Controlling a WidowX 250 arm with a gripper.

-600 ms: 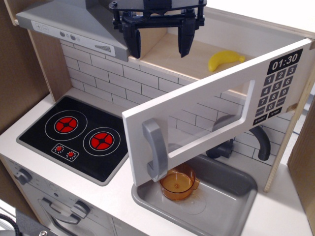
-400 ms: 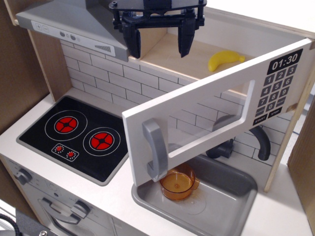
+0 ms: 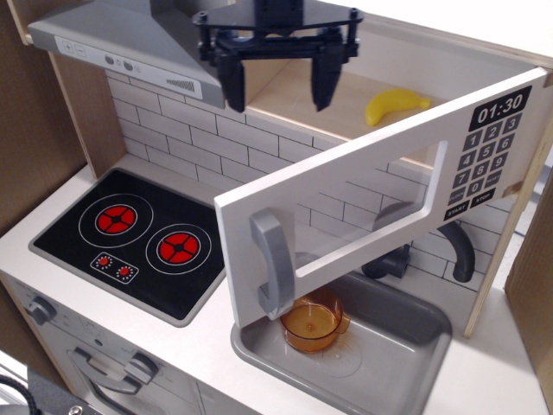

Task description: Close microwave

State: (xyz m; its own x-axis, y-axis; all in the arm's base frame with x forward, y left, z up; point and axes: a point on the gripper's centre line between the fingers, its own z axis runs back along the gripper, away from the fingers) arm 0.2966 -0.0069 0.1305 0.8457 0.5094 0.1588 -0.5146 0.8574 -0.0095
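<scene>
The microwave point(image 3: 346, 108) is a light-wood box at the upper right. Its white door point(image 3: 363, 186) stands swung wide open toward me, with a grey bar handle point(image 3: 270, 264) at its free left end, a clear window, and a black keypad point(image 3: 484, 151) with clock digits 01:30. A yellow banana point(image 3: 393, 105) lies inside the cavity. My black gripper point(image 3: 278, 90) hangs open and empty above the cavity's left front corner, fingers pointing down, apart from the door and well above the handle.
A grey slanted range hood point(image 3: 130, 39) is just left of the gripper. Below are a black hob point(image 3: 138, 238) with red rings, a grey sink point(image 3: 363, 346) holding an orange cup point(image 3: 313, 322), and a dark faucet point(image 3: 454, 246) behind the door.
The gripper has shifted slightly; the door, banana and cup have not moved.
</scene>
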